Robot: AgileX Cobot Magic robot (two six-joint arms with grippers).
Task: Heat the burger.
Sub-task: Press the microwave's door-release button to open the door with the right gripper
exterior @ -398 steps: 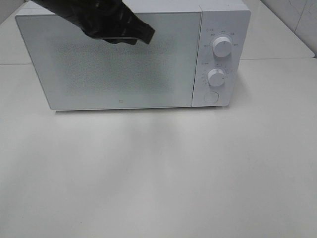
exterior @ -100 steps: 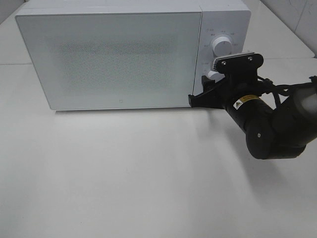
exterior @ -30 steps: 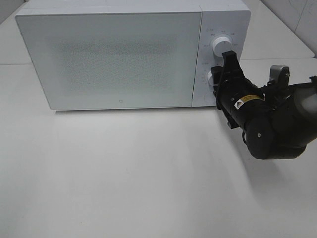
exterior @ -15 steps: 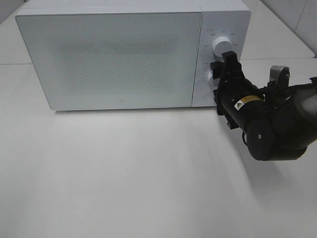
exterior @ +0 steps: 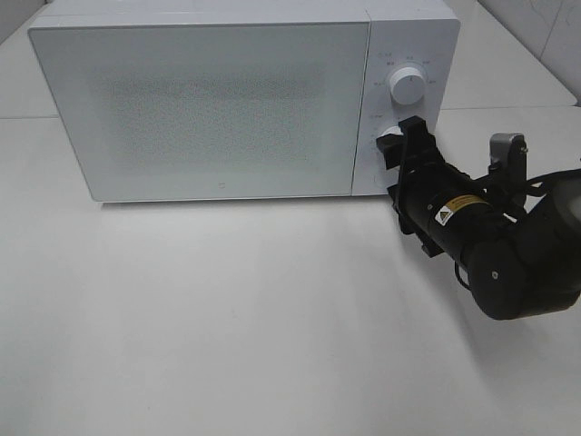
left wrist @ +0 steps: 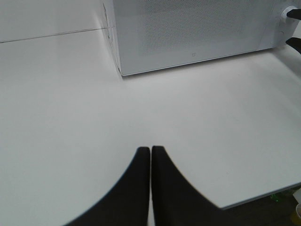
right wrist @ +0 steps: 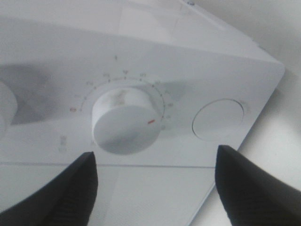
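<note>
The burger is hidden; the white microwave (exterior: 209, 109) stands with its door shut. My right gripper (exterior: 403, 153) is open just in front of the lower knob (exterior: 390, 143), a little back from it. In the right wrist view that knob (right wrist: 126, 122) sits between and beyond the two dark fingers (right wrist: 70, 188), untouched, its red mark pointing toward the round button (right wrist: 218, 119). My left gripper (left wrist: 150, 151) is shut and empty, well above the bare table, in front of the microwave (left wrist: 188, 28).
The upper knob (exterior: 406, 86) sits above the lower one on the control panel. The white table (exterior: 227, 318) spreads out in front of the microwave. A tiled wall (exterior: 545, 36) rises at the back right.
My right gripper has come down to just in front of the lower knob. The door has stayed shut.
</note>
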